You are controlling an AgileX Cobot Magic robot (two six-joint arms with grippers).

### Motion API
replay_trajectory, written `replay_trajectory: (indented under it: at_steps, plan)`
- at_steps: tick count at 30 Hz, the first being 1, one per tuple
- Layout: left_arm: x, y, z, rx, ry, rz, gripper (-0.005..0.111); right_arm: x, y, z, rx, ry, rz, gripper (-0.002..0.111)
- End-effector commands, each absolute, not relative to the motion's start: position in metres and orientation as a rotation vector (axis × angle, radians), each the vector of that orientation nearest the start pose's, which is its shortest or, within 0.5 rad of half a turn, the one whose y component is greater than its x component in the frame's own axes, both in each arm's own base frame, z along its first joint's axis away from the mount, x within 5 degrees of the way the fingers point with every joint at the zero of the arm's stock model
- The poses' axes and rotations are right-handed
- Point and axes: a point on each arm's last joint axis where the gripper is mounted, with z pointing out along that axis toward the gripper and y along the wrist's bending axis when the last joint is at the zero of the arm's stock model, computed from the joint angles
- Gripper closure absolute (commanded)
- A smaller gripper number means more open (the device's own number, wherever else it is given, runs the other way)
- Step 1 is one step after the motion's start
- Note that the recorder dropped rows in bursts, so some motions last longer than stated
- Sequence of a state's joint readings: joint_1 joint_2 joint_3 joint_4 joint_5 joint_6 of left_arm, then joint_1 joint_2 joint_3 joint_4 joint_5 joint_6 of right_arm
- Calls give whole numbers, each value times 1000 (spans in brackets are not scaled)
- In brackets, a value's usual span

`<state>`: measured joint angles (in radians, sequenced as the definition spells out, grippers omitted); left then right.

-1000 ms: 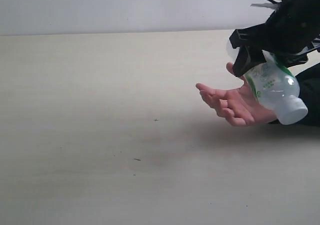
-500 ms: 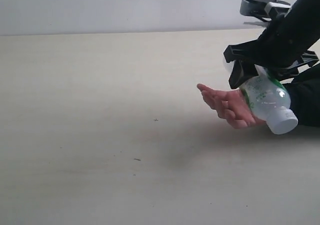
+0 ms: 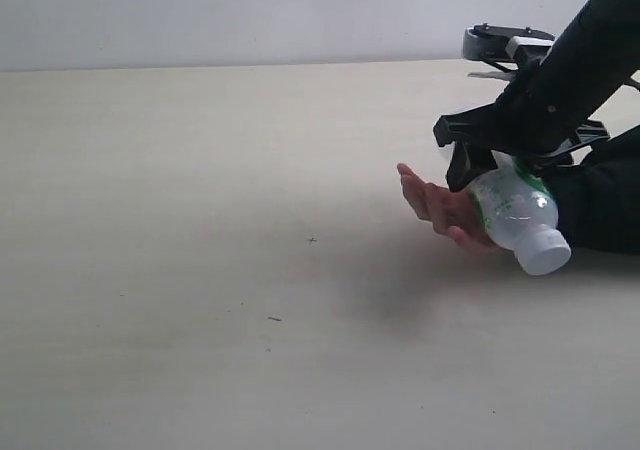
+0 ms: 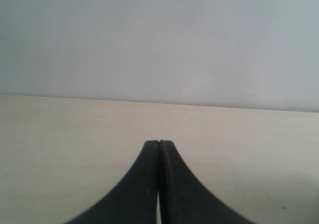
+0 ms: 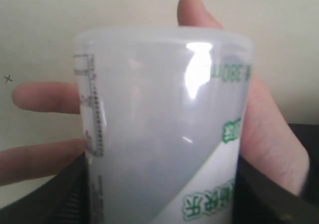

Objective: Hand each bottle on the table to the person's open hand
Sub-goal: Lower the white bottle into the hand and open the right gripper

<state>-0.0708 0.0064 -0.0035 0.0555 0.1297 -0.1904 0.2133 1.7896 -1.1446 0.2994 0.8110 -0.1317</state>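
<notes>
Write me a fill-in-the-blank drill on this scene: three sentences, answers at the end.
1. The bottle in the right gripper has a ____ cap.
2. The person's hand by the bottle is ____, not clenched.
3. The left gripper is ____ and holds nothing.
Missing words: white; open; shut.

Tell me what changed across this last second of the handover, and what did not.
The right end effector carried the bottle down and to the left in the exterior view, so it now sits low at the person's hand; contact cannot be confirmed. The hand's fingers curled up a little. Unchanged: the end effector still grips the bottle, with no release yet, and nothing else on the table moved.
</notes>
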Motion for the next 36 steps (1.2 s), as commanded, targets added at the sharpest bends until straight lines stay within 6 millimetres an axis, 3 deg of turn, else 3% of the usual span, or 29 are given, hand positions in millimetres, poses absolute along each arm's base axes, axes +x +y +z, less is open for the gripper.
replay_trajectory:
  at_steps: [1, 10, 13, 21, 24, 36]
  plan:
    - [56, -3, 201, -63, 1613, -159, 107, 330, 100, 187, -342, 2904, 361, 108]
    - [56, -3, 201, -63, 1613, -159, 107, 330, 106, 185, -369, 2893, 356, 108]
    - [56, -3, 201, -63, 1613, -159, 107, 331, 106, 185, -347, 2884, 356, 101]
    - [56, -3, 201, -63, 1613, -159, 107, 333, 106, 186, -344, 2868, 350, 47]
    - [56, -3, 201, -63, 1613, -159, 107, 333, 106, 186, -344, 2866, 350, 35]
    - [56, -3, 201, -63, 1613, -159, 107, 333, 106, 192, -328, 2864, 358, 32]
